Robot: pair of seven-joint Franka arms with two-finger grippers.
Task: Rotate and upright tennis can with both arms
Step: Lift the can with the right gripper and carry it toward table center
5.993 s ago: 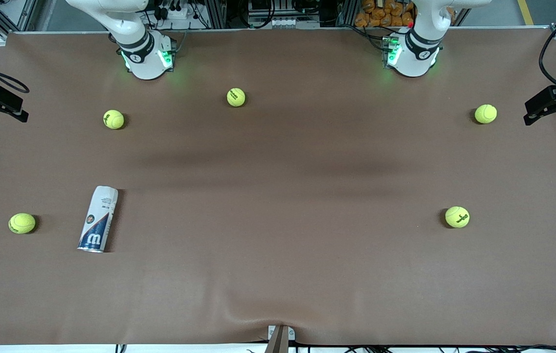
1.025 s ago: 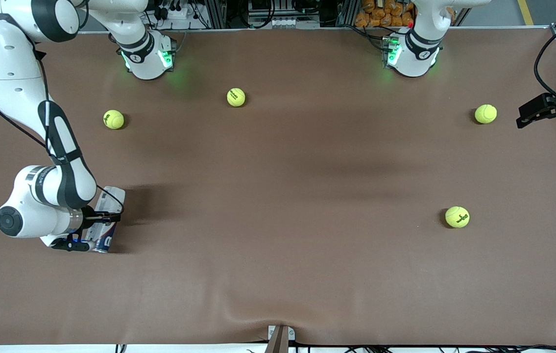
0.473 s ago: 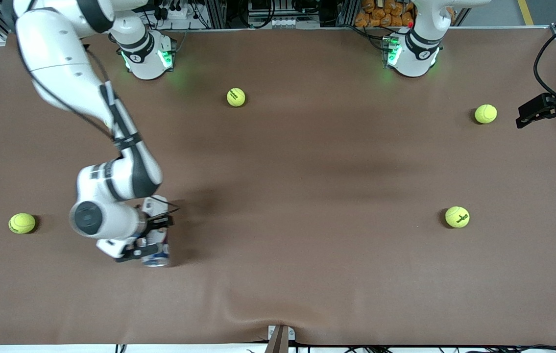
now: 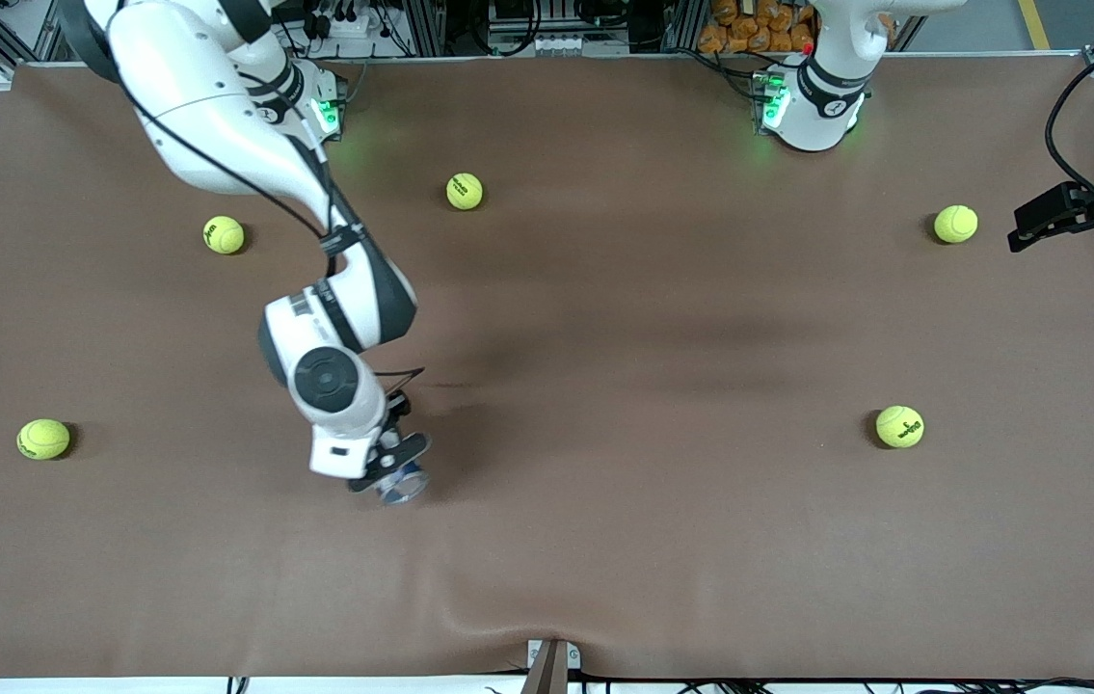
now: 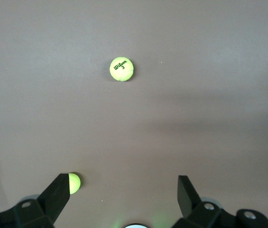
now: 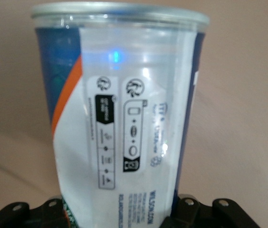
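The tennis can (image 4: 403,485) is in my right gripper (image 4: 390,463), held off the brown table with its silvery rim turned toward the front camera. In the right wrist view the can (image 6: 124,109) fills the frame, white and blue label showing, and my right gripper (image 6: 122,213) is shut on its lower part. The right arm reaches from its base over the part of the table near the front camera. My left gripper (image 4: 1038,226) waits high over the left arm's end of the table. In the left wrist view it (image 5: 122,190) is open and empty.
Several yellow-green tennis balls lie spread on the table (image 4: 604,540): one (image 4: 43,439) at the right arm's end, one (image 4: 465,191) near the bases, one (image 4: 899,426) toward the left arm's end. The left wrist view shows two balls (image 5: 121,69) (image 5: 73,183).
My right gripper has carried the can away from the right arm's end toward the table's middle and turned it, so its rim now faces the front camera. The left arm has barely moved.
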